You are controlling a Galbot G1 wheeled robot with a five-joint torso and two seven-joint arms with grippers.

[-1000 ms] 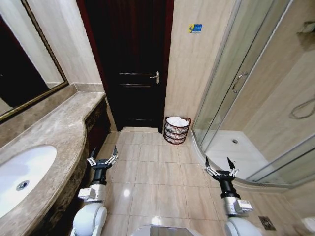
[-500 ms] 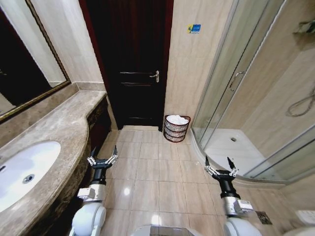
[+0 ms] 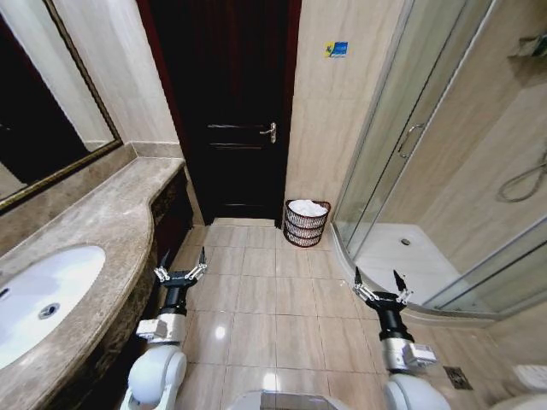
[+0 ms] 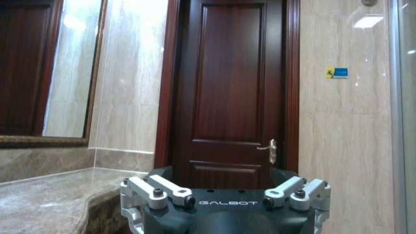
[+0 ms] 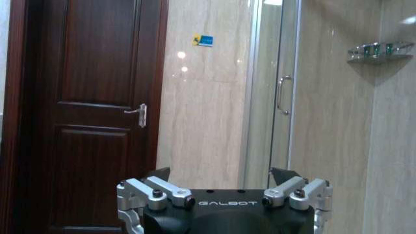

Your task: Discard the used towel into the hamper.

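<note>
High above the tiled floor (image 3: 273, 299), both arms reach forward with their wrists level and their tips pointing toward the far wall. The left end effector (image 3: 180, 267) hangs beside the curved edge of the marble counter (image 3: 102, 231), its 2 fingers spread wide and empty. The right end effector (image 3: 377, 286) hangs near the curved shower threshold (image 3: 376, 290), fingers likewise spread wide, holding nothing. In the wrist views each end effector, left (image 4: 224, 170) and right (image 5: 221, 170), shows its 2 finger tips set well apart above the black body.

The hamper (image 3: 306, 225) stands on the floor against the beige wall, between the dark door (image 3: 224, 102) and the glass shower door (image 3: 402, 145). A white towel (image 3: 309, 207) lies inside it, rising to its rim. The hamper is well ahead of both end effectors, roughly midway between their 2 lines of reach, and touches neither.
</note>
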